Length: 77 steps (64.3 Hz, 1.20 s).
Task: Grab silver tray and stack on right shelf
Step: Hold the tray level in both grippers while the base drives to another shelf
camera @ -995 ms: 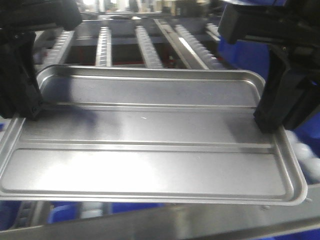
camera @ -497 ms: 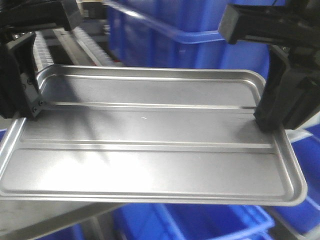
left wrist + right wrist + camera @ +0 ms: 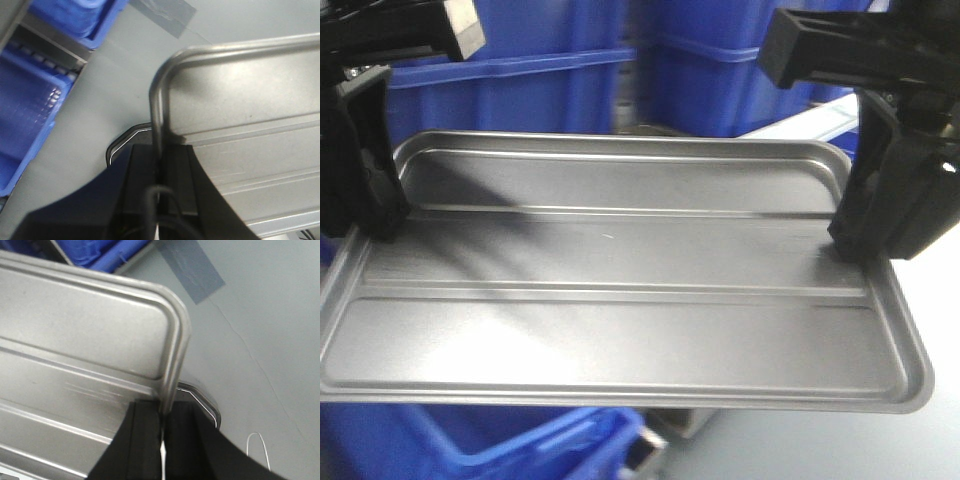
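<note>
The silver tray hangs in the air above a grey floor, the left gripper clenched on its left rim, the right gripper clenched on its right rim; blue bins stand beyond it

The light is bright, even and comes from overhead. The silver tray carries broad soft sheen on its near floor, strongest at lower left, without hard glare. Diffuse shadows spread across it from the left gripper and the right gripper. Behind, the blue bins are smeared and unsharp. In both wrist views the black jaws are underexposed and out of focus, while the grey surface is flatly lit.
</note>
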Tool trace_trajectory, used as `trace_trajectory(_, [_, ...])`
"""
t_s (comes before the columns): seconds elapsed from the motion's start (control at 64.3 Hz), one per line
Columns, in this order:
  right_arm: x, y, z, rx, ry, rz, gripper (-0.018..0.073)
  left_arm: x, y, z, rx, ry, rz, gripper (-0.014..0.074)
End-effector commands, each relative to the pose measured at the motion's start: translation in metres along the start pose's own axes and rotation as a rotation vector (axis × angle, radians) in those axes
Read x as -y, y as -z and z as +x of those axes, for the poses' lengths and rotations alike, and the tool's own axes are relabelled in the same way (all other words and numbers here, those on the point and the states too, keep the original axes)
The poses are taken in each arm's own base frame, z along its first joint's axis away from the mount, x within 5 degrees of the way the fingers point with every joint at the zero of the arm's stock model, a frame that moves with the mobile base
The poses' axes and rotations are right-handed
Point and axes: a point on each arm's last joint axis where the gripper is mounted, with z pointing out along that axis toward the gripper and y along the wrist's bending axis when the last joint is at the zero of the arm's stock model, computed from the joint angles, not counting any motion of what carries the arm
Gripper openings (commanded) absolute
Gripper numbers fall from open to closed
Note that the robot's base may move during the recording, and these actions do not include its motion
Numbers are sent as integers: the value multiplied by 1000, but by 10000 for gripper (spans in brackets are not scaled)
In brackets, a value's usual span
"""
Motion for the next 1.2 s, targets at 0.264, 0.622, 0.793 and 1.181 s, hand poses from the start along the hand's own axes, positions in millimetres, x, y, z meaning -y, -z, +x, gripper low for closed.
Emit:
trace_trajectory(0.264, [-2, 12, -9, 82, 36, -25, 56, 4, 15, -3, 48, -35, 25, -93])
trace_trajectory(0.622, [-2, 12, -9, 82, 36, -25, 56, 4, 15, -3, 46, -34, 25, -93])
trace_trajectory(0.793, [-2, 12, -9, 82, 36, -25, 56, 3, 15, -2, 38, -34, 20, -93])
trace_trajectory(1.181, [-2, 12, -9, 81, 36, -24, 56, 3, 15, -2, 38, -34, 20, -93])
